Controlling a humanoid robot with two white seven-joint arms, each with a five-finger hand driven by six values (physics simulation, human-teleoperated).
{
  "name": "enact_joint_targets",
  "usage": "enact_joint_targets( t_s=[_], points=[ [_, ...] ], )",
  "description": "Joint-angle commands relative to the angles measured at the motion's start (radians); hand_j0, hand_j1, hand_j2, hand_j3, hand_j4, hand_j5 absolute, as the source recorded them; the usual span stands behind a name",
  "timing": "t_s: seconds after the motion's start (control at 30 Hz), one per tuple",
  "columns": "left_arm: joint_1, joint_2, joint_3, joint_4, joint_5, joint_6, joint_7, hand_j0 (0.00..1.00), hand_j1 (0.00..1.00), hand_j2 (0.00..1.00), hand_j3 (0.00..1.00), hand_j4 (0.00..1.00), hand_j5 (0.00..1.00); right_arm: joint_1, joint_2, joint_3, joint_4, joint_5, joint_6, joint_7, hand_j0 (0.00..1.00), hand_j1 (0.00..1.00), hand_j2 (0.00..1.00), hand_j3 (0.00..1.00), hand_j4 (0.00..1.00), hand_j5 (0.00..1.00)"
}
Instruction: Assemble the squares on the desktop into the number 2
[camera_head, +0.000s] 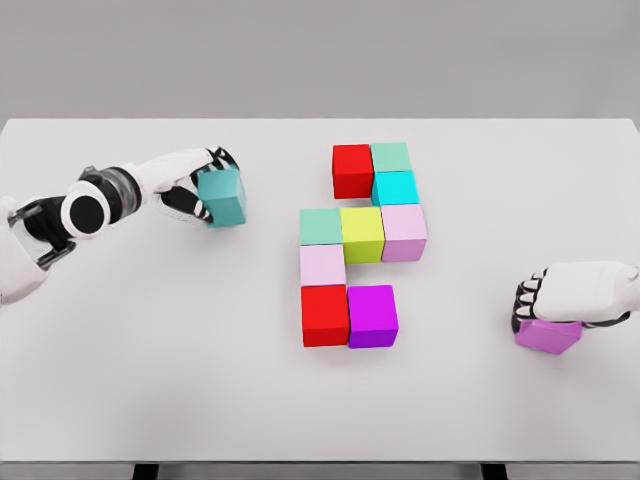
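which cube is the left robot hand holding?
The teal cube, gripped by the left robot hand, well left of the assembled cluster; the other teal-green cubes sit inside that cluster, untouched.

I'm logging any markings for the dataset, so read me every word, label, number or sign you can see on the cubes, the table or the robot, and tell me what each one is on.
None: no printed text, label, brand or number shows anywhere.
The coloured cubes have plain faces.
The white table is unmarked.
The left hand and right hand carry no lettering.

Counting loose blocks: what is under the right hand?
A purple block sits on the table under the right hand. Its front and lower edge show; its top is covered by the palm and fingers.
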Motion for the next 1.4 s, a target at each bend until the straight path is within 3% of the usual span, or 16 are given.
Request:
enact_joint_targets(
  t_s=[0.0,0.07,0.3,0.57,0.83,1.03,1.1,1.17,1.37],
  points=[
    [-0.002,-0.066,0.001,0.071,0.0,-0.002,0.001,0.49,0.49,0.49,0.49,0.49,0.49,0.0,0.0,-0.009,0.008,-0.037,0.002,-0.001,0.55,0.55,0.55,0.55,0.55,0.55],
    [-0.012,-0.107,0.001,0.115,0.0,-0.002,0.003,0.47,0.47,0.47,0.47,0.47,0.47,-0.005,0.003,-0.012,0.016,-0.063,0.002,-0.001,0.55,0.55,0.55,0.55,0.55,0.55],
    [-0.032,-0.137,0.007,0.126,0.03,-0.002,0.007,0.44,0.44,0.44,0.44,0.44,0.44,-0.023,0.065,-0.055,0.029,-0.112,0.002,-0.001,0.64,0.64,0.64,0.64,0.64,0.64],
    [-0.089,-0.317,0.01,0.35,0.03,-0.003,0.01,0.42,0.42,0.42,0.42,0.42,0.42,-0.068,0.137,-0.047,0.014,-0.114,0.002,-0.001,0.69,0.69,0.69,0.69,0.69,0.69],
    [-0.129,-0.465,0.008,0.493,0.016,-0.005,0.01,0.42,0.42,0.42,0.42,0.42,0.42,-0.074,0.166,-0.02,-0.004,-0.112,0.002,-0.001,0.79,0.79,0.79,0.79,0.79,0.79],
    [-0.13,-0.469,0.007,0.494,0.016,-0.006,0.01,0.42,0.42,0.42,0.42,0.42,0.42,-0.13,0.203,0.054,-0.006,-0.112,0.002,-0.001,0.81,0.81,0.81,0.81,0.81,0.81],
    [-0.13,-0.469,0.007,0.494,0.016,-0.025,0.01,0.43,0.43,0.43,0.43,0.43,0.43,-0.132,0.201,0.054,-0.004,-0.112,0.002,-0.001,1.0,1.0,1.0,1.0,1.0,1.0],
    [-0.13,-0.469,0.007,0.493,0.016,-0.031,0.01,0.43,0.43,0.43,0.43,0.43,0.43,-0.141,0.195,0.051,-0.004,-0.112,0.002,-0.001,1.0,1.0,1.0,1.0,1.0,1.0],
    [-0.13,-0.469,0.004,0.491,0.016,-0.035,0.009,0.47,0.47,0.47,0.47,0.47,0.47,-0.14,0.141,-0.083,0.039,-0.114,0.002,-0.001,1.0,1.0,1.0,1.0,1.0,1.0]
  ],
)
